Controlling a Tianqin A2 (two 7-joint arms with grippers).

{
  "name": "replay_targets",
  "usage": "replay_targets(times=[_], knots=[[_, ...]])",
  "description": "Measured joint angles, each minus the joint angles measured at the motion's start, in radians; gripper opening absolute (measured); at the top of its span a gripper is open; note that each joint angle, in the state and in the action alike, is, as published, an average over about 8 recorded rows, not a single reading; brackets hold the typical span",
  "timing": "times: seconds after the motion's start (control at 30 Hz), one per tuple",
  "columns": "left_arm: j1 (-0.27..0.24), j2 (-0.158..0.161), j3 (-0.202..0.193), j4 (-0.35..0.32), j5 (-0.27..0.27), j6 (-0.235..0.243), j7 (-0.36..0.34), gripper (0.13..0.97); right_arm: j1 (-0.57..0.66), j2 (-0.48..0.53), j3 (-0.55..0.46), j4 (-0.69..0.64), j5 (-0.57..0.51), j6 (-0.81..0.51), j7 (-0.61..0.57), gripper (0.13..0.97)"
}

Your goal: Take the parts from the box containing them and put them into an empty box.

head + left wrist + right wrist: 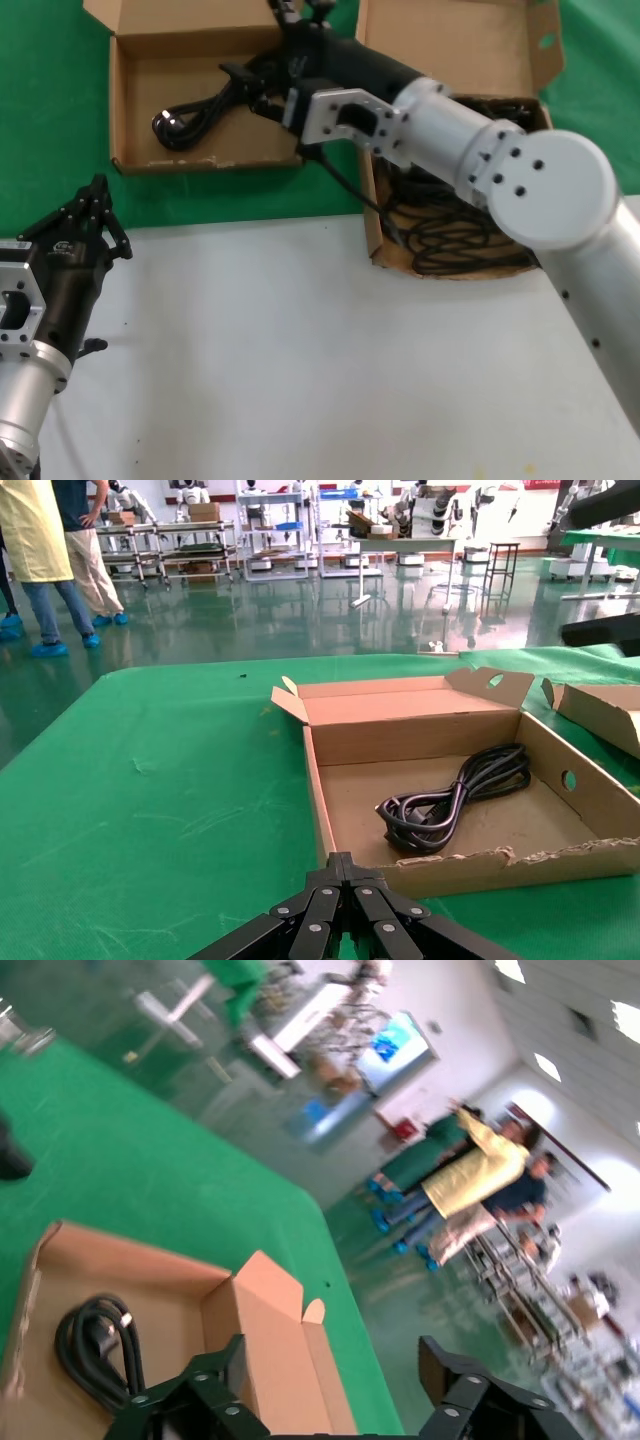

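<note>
Black left tool [97, 190] near ragged-edged cardboard box [130, 110]

matt brown cardboard boxes [140, 90], glossy black rubbery cords [455, 800], green cloth [170, 780]

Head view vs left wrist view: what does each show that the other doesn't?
Only the head view shows the deeper box with its tangle of black cords, the right arm reaching across toward the shallow box with the right gripper over it, and the white tabletop.

Only the left wrist view shows the workshop floor, shelving and people beyond the green cloth.

Both show the shallow box holding one looped power cord, and the left gripper, shut and parked short of that box.
</note>
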Motion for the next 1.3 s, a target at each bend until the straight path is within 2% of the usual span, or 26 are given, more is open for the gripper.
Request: replay_targets(times=[0.23,0.37,0.57,0.93,1.07,1.3], knots=[[0.0,0.0,0.0,0.0,0.0,0.0,0.0,0.145,-0.119,0.015,0.077,0.106,0.053,0.01,0.179,0.676],[0.0,0.0,0.0,0.0,0.0,0.0,0.0,0.145,-0.181,0.021,0.107,0.135,0.099,0.019,0.256,0.676],[0.0,0.0,0.0,0.0,0.0,0.0,0.0,0.145,-0.253,0.028,0.138,0.157,0.17,0.031,0.337,0.798],[0.0,0.0,0.0,0.0,0.0,0.0,0.0,0.152,-0.304,0.035,0.157,0.159,0.252,0.028,0.346,0.935],[0.001,0.0,0.0,0.0,0.0,-0.001,0.0,0.156,-0.318,0.038,0.164,0.164,0.26,0.037,0.348,0.946],[0.003,0.0,-0.001,0.0,-0.002,-0.002,0.002,0.219,-0.361,0.048,0.187,0.178,0.283,0.065,0.356,0.966]])
